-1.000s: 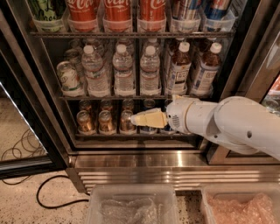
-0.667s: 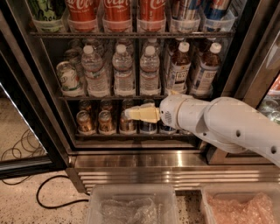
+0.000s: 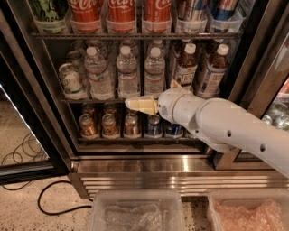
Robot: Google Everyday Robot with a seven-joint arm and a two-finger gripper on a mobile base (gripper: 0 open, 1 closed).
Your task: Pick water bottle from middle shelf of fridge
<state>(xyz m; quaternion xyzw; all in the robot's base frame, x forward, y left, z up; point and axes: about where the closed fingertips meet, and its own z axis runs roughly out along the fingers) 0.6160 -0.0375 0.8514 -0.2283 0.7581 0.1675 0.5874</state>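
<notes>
The water bottle (image 3: 127,72) stands upright on the middle shelf (image 3: 81,100) of the fridge (image 3: 144,165), in the centre of a row of three alike, white caps up. To the right of them on the middle shelf stand two brown tea bottles (image 3: 186,67). The gripper (image 3: 132,104) hangs just below the middle shelf's front edge, pointing left, underneath the water bottle and apart from it. I cannot tell whether it is spread or pressed together. Under the middle shelf, behind the gripper, sit small gold cans (image 3: 88,125) and blue cans (image 3: 153,127). Above the middle shelf stand red cola cans (image 3: 121,13).
</notes>
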